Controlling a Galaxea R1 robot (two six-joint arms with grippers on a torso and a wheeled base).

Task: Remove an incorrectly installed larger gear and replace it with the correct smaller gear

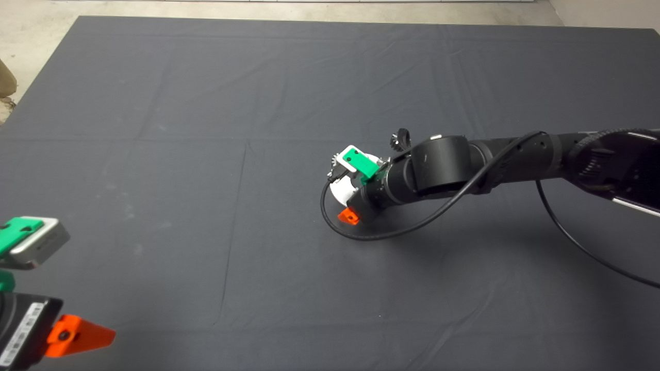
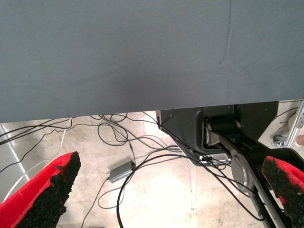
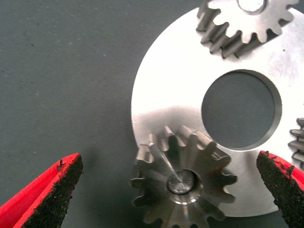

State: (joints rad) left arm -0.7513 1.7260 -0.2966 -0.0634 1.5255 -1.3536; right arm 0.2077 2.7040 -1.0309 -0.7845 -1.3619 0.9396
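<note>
1. Broadly, the dark mat (image 1: 206, 103) covers the table, with the right arm (image 1: 515, 159) reaching in over its middle.
2. A round silver plate (image 3: 166, 95) with a central hole lies flat on the mat under that arm's wrist.
3. The larger gear (image 3: 183, 183) sits on a bright pin at the plate's rim, its teeth overhanging the edge.
4. Two other gears (image 3: 247, 21) show only partly, elsewhere around the rim.
5. The right gripper (image 3: 168, 164) hangs over the larger gear, fingers spread on either side, touching nothing.
6. The left gripper (image 2: 171, 164) waits at the mat's lower left edge, fingers apart and empty.
</note>
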